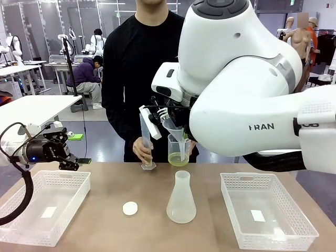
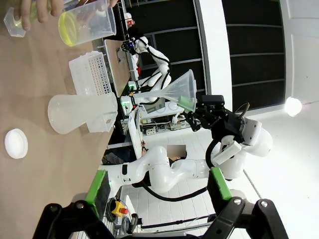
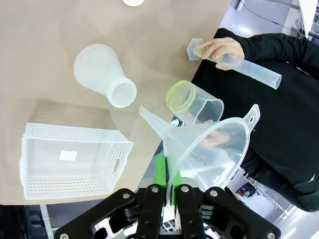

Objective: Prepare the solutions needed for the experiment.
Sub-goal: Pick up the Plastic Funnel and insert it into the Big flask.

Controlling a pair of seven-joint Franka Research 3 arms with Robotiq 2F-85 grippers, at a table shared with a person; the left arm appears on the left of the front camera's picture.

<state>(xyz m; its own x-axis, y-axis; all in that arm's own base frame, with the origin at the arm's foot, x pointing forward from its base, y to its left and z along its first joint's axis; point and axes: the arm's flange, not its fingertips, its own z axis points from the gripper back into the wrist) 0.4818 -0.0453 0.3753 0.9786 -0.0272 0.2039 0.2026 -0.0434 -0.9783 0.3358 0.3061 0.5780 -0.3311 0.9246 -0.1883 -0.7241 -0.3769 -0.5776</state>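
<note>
The solution is a shallow pale yellow-green layer in a clear beaker (image 1: 178, 152), which the person holds upright on the table's far edge. The person's other hand holds a graduated cylinder (image 1: 146, 139) standing on the table. My right gripper (image 3: 168, 172) is shut on the rim of a clear plastic funnel (image 3: 209, 144), held in the air above and behind the translucent conical flask (image 1: 181, 199). The flask stands upright at mid-table and looks empty. My left gripper (image 1: 68, 157) hangs open over the left basket's far edge, holding nothing.
A white mesh basket (image 1: 47, 205) sits at the left and another basket (image 1: 268, 210) at the right, each with a small white label inside. A small white round cap (image 1: 130, 208) lies on the table left of the flask. The person stands close at the far edge.
</note>
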